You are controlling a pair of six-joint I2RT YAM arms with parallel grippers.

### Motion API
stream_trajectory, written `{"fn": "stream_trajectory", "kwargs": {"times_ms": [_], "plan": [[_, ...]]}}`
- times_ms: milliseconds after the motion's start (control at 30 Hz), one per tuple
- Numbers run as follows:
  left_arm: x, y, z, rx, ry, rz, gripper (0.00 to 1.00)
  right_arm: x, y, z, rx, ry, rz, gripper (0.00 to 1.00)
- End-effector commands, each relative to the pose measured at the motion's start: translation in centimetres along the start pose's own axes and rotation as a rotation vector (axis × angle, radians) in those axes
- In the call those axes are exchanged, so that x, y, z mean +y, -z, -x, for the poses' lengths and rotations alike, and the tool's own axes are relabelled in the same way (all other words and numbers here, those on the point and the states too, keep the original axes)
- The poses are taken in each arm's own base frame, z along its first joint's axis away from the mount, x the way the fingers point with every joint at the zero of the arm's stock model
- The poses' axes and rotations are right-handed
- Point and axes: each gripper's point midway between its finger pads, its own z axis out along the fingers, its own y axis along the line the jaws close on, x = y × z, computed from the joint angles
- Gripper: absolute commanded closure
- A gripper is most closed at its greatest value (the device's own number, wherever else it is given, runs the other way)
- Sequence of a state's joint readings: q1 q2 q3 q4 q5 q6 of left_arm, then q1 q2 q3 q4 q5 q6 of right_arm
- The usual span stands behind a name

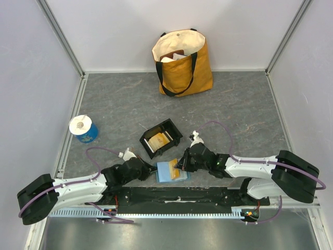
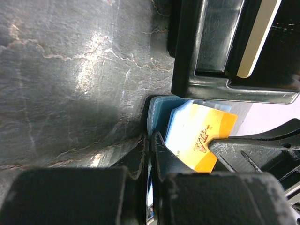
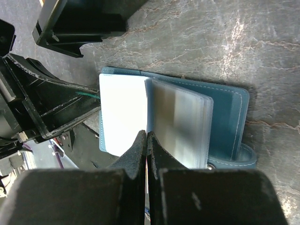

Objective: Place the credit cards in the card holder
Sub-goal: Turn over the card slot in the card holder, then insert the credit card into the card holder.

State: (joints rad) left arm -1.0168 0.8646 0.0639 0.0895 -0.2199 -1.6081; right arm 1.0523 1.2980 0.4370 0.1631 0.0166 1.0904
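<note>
Tabletop (image 1: pixel 234 114) is bearing the card holder (image 3: pixel 229 108) at its near edge; right gripper (image 3: pixel 146 140) is edge-pinching a stiff, slick credit card (image 2: pixel 197 133), left gripper (image 2: pixel 149 143) closed.

Orange credit card (image 2: pixel 206 131): middle of one edge hidden under right gripper (image 3: pixel 147 135).
Teal-blue bifold card holder (image 3: pixel 225 112): clear sleeve contents blurred.
Black rectangular plastic tray (image 2: pixel 187 56): cut off by frame edge.

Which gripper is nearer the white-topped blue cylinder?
Left. The left gripper is at the edge of the teal wallet facing the blue cylinder; the right gripper is over the wallet's right part, farther off.
</note>
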Motion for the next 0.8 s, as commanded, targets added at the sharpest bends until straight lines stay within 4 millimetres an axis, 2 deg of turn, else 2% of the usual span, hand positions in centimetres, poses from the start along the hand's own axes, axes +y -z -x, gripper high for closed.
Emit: {"fn": "stream_trajectory", "kwargs": {"times_ms": [0, 233, 467, 767], "plan": [[2.8, -0.3, 0.9, -0.054, -0.014, 0.08, 0.98, 0.2, 0.3, 0.2, 0.005, 0.009, 0.025, 1.0], [3.0, -0.3, 1.0, -0.058, -0.028, 0.093, 0.98, -1.7, 0.6, 0.6, -0.002, 0.006, -0.005, 1.0], [3.1, -0.4, 0.9, -0.054, -0.032, 0.104, 0.98, -1.5, -0.4, -0.8, 0.076, 0.022, 0.02, 1.0], [3.1, -0.7, 0.7, -0.047, -0.033, 0.113, 0.98, -1.5, -0.9, -1.5, 0.109, 0.014, 0.039, 1.0]]}}
